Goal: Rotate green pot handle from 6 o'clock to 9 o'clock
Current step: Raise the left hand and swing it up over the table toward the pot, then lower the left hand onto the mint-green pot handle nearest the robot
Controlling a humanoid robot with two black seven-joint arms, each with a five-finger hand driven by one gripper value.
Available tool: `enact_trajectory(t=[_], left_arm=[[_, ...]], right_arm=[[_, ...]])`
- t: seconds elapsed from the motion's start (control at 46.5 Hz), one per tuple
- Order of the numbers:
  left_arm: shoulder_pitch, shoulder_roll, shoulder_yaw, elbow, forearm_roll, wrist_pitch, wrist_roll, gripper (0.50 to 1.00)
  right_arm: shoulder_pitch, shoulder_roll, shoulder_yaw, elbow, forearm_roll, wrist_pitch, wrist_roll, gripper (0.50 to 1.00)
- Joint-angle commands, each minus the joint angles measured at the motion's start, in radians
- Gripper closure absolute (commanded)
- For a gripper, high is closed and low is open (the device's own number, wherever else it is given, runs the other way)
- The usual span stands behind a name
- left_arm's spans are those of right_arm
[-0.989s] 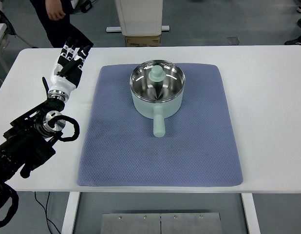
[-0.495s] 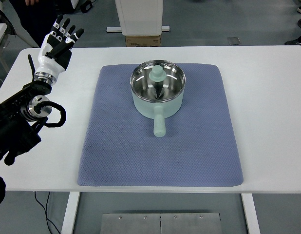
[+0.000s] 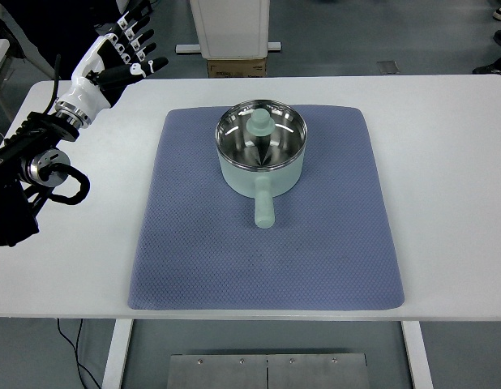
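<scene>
A pale green pot (image 3: 261, 156) with a shiny steel inside stands on the blue-grey mat (image 3: 267, 243) at its upper middle. Its handle (image 3: 264, 204) points straight down the picture, toward 6 o'clock. A glass lid with a green knob rests on top of the pot. My left hand (image 3: 123, 49) hovers over the table's far left corner, well left of the pot, fingers spread and holding nothing. The right arm does not show.
The white table (image 3: 453, 162) runs beyond the mat on both sides. A person's dark clothing (image 3: 48, 24) shows beyond the far left corner. A white cabinet base (image 3: 230, 28) and a cardboard box (image 3: 237, 67) stand behind the table.
My left arm has drawn back to the left and lifted toward the far left corner, the hand moving up the picture. The pot and its handle have not moved.
</scene>
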Motion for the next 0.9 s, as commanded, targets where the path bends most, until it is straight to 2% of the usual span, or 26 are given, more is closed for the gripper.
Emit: enact_trajectory(t=[0.0, 0.129, 0.387, 0.602, 0.882], left_arm=[[-0.023, 0.017, 0.001, -0.002, 0.107, -0.009, 0.000, 0.500], [-0.061, 0.057, 0.001, -0.024, 0.245, -0.010, -0.002, 0.500], [-0.129, 0.157, 0.001, -0.248, 0.516, -0.009, -0.003, 0.500], [-0.199, 0.167, 0.001, -0.357, 0.707, -0.009, -0.005, 0.500], [-0.223, 0.151, 0.005, -0.468, 1.006, 0.002, -0.108, 0.500]], right_arm=[[0.000, 0.000, 0.000, 0.000, 0.000, 0.000, 0.000, 0.500], [0.000, 0.000, 0.000, 0.000, 0.000, 0.000, -0.001, 0.500], [0.000, 0.000, 0.000, 0.000, 0.000, 0.000, 0.000, 0.500], [0.000, 0.000, 0.000, 0.000, 0.000, 0.000, -0.001, 0.500], [0.000, 0.000, 0.000, 0.000, 0.000, 0.000, -0.001, 0.500]])
